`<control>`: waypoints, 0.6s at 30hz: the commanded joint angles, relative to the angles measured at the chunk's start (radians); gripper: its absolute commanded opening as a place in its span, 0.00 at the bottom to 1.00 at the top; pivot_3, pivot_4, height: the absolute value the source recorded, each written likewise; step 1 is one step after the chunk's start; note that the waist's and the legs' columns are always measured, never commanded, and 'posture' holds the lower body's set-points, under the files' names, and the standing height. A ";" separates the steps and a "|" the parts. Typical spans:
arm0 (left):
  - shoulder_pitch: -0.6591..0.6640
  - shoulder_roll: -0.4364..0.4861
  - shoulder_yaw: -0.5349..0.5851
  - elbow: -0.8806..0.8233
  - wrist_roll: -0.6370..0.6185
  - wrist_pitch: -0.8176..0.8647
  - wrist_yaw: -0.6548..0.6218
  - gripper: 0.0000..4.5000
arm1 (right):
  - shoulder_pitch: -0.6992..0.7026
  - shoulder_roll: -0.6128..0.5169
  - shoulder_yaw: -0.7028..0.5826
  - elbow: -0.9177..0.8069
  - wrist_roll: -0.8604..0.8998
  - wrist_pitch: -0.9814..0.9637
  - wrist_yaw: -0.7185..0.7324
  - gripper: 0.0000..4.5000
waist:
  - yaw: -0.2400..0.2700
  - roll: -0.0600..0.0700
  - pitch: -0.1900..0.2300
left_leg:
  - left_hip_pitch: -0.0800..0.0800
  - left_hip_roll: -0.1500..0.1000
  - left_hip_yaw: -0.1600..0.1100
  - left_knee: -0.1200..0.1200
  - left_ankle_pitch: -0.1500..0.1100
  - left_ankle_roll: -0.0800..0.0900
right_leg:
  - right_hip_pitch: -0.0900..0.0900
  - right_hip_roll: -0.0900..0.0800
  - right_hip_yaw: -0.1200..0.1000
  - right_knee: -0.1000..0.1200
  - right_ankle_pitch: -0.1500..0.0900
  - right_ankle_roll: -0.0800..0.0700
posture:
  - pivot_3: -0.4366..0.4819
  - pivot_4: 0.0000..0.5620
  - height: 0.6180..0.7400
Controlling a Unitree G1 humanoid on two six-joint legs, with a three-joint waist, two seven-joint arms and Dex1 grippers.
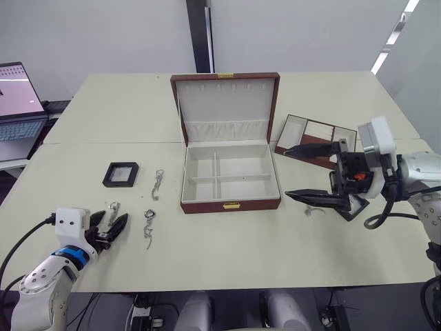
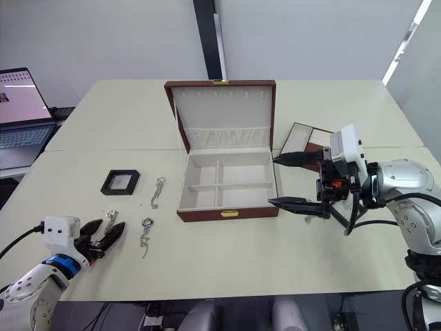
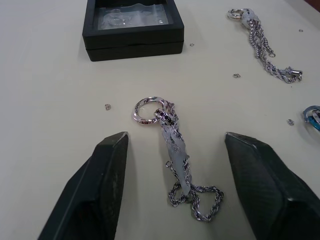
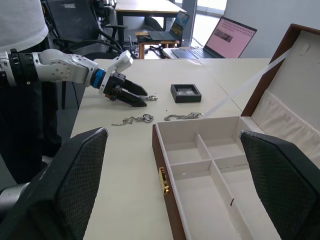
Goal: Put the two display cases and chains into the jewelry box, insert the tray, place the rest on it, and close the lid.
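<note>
The jewelry box (image 1: 230,181) stands open at mid-table, its lid (image 1: 224,107) upright and its cream compartments bare. One display case (image 1: 120,174) lies to its left. Three chains lie there too (image 1: 158,185), (image 1: 148,224), (image 3: 175,155); the last rests on the table between the fingers of my open left gripper (image 1: 112,222). The tray (image 1: 313,138) sits right of the box. My right gripper (image 2: 274,181) hovers wide open, holding nothing, beside the box's right wall. Below it lie a small chain (image 1: 313,210) and a dark flat thing (image 1: 355,207), partly hidden.
A laptop (image 1: 17,103) stands open off the table's far left corner. Tiny loose links (image 3: 107,106) dot the table near the left gripper. A seam (image 1: 103,143) runs across the table behind the box. Desks and chairs (image 4: 75,25) stand beyond the table's left side.
</note>
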 commanded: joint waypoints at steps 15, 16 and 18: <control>-0.016 -0.006 -0.025 0.038 -0.019 -0.025 -0.009 0.00 | 0.130 0.060 0.024 0.060 -0.077 -0.078 0.008 1.00 | 0.000 0.001 -0.001 | 0.001 0.000 0.000 0.000 0.000 0.000 | 0.001 0.000 0.000 0.000 0.000 0.000 | 0.48 0.27 1.00; -0.017 -0.006 -0.022 0.032 -0.023 -0.026 -0.008 0.00 | 0.139 0.068 0.030 0.070 -0.093 -0.097 0.010 1.00 | 0.000 0.001 -0.001 | 0.001 0.000 0.000 0.000 0.000 0.000 | 0.001 0.000 0.000 0.000 0.000 0.000 | 0.48 0.27 1.00; -0.024 0.000 -0.012 0.017 -0.039 -0.022 -0.008 0.00 | 0.148 0.079 0.035 0.086 -0.106 -0.115 0.012 1.00 | 0.000 0.001 -0.001 | 0.001 0.000 0.000 0.000 0.000 0.000 | 0.001 0.000 0.000 0.000 0.000 0.000 | 0.48 0.27 1.00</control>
